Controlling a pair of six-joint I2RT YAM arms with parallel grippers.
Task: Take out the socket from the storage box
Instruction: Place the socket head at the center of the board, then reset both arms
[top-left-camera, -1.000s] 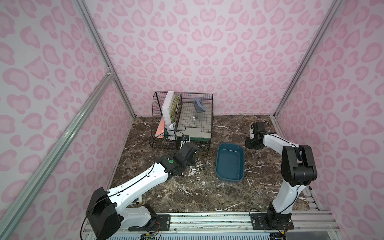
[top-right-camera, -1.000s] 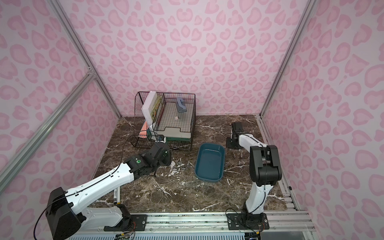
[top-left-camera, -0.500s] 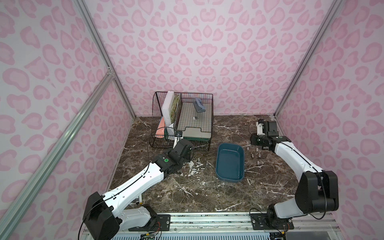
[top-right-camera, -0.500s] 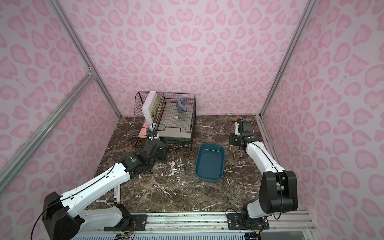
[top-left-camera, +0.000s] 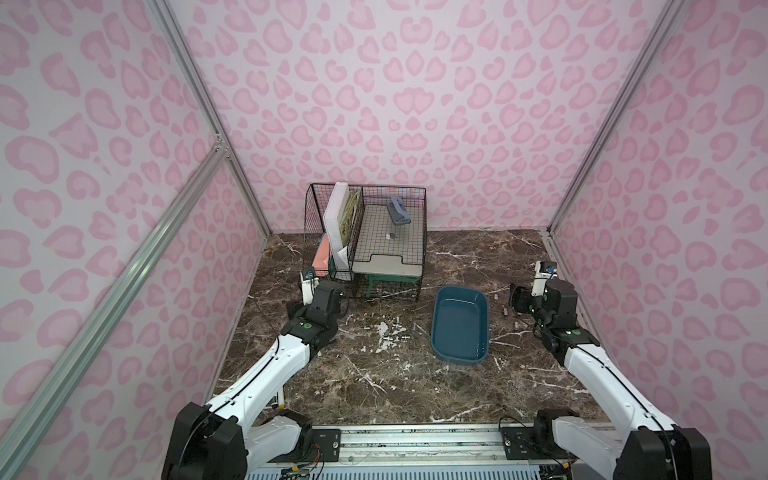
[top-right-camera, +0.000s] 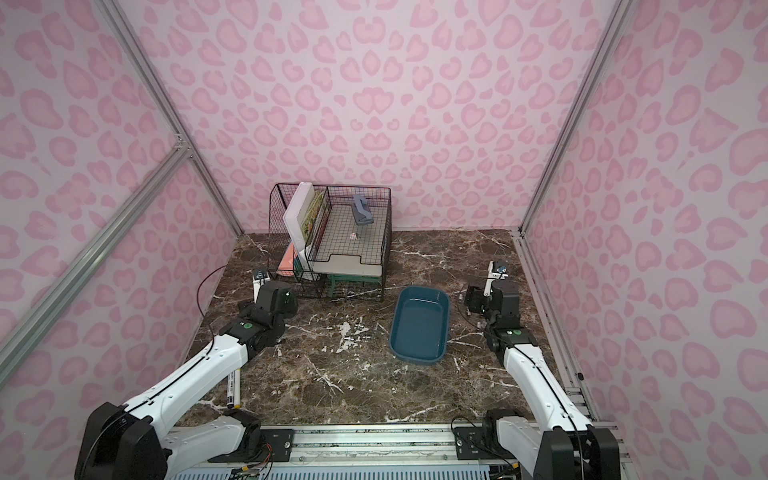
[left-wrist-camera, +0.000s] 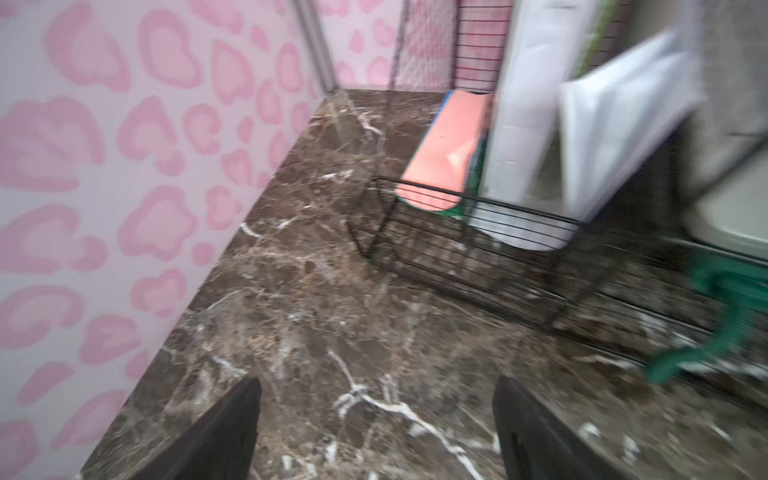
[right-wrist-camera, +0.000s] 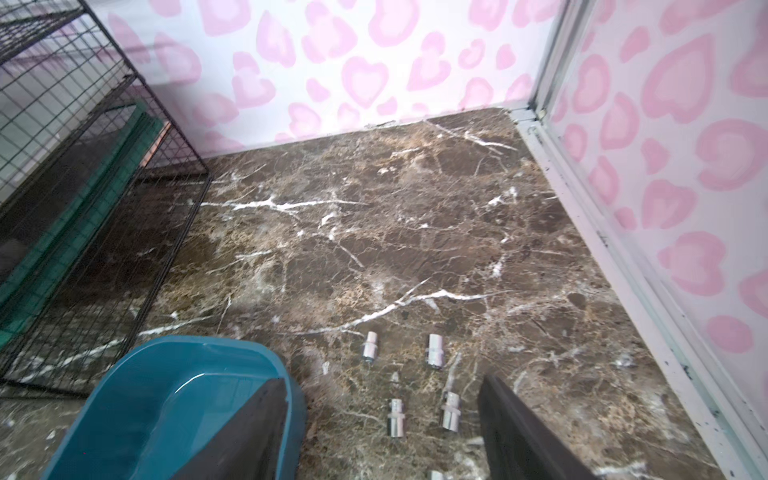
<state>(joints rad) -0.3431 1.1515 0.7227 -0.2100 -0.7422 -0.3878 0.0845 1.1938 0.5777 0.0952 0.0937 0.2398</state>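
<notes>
Left jaws open, right jaws open – sockets (right-wrist-camera: 434, 351) beside storage box (right-wrist-camera: 158, 407) clear only in right wrist view

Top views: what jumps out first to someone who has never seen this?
Pink blotch-patterned walls all round grab the eye first. A teal storage box, apparently empty, sits on the dark marble table, nearer than the black wire organiser. Small metal sockets lie either side of it.

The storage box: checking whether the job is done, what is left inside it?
Nothing shows: in both top views the storage box has a bare teal floor. Sockets lie on the table beside it. In the right wrist view the right gripper covers its near corner.
</notes>
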